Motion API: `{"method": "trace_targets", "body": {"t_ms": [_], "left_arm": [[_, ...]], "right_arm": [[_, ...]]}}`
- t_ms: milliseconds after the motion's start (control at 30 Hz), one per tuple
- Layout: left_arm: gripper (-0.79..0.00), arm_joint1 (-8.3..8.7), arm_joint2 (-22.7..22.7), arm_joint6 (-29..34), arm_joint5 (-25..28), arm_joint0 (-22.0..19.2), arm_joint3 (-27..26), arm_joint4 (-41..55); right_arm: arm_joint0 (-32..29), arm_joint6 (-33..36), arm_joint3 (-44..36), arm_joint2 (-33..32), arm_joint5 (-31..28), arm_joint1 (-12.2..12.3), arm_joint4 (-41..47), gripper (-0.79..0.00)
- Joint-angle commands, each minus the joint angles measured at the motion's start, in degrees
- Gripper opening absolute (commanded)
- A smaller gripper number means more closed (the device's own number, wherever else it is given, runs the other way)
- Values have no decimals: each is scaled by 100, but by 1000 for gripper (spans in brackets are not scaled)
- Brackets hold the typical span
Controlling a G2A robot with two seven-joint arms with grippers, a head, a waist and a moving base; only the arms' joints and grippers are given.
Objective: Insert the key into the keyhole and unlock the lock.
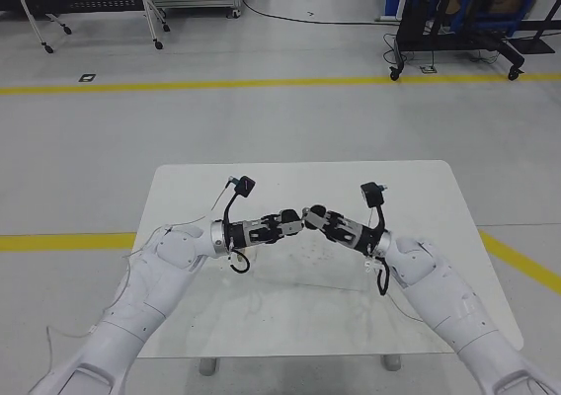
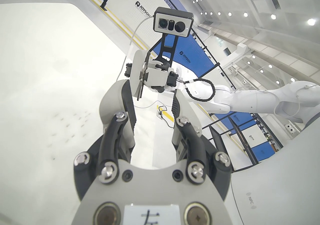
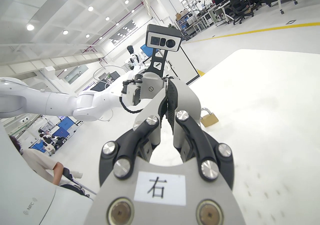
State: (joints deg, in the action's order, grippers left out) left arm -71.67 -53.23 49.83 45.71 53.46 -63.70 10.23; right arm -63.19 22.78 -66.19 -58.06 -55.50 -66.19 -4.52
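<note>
White table (image 1: 409, 197), matte, rounded corners, faint dark scuff marks; fills the middle of the top view. Both arms are glossy white shells with black cable loops at the wrists, and they meet tip to tip at the centre of the top view, above the table.

Left gripper (image 2: 151, 101): closing, grey fingers with black ribbed pads partly open, nothing between them. It faces the other tool close up.

Right gripper (image 3: 168, 85): clenched on the key (image 2: 140, 87), ribbed pads pressed together. The key is thin, flat, silver metal with a rounded head pinched in the pads, blade sticking out past the fingertips in the air.

Lock (image 3: 209, 119): small padlock with a boxy brass-coloured body and a silver curved shackle, on the table some way beyond the right gripper's fingers. Cannot tell if the shackle is closed.

White label (image 3: 160, 187) with one black character sits on the right gripper's base; a similar one is on the left's.
</note>
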Motion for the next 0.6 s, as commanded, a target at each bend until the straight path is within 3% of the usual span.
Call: {"method": "trace_targets", "body": {"t_ms": [0,133,233,433,567], "left_arm": [[-483,1,5,-7,4,-6,4,-8],[-499,3,13,-45,8,-8,5,-33],[-573,5,14,-66,-2,-17,15,-40],[-650,4,41,-93,-25,-34,29,-82],[-662,3,49,-127,-34,-47,48,-104]], "right_arm": [[2,47,3,1,13,2,56,-785],[11,153,11,12,10,3,167,-785],[23,217,22,26,-12,1,242,-785],[55,294,64,62,-17,-11,303,-785],[79,328,74,99,-49,-24,330,-785]]}}
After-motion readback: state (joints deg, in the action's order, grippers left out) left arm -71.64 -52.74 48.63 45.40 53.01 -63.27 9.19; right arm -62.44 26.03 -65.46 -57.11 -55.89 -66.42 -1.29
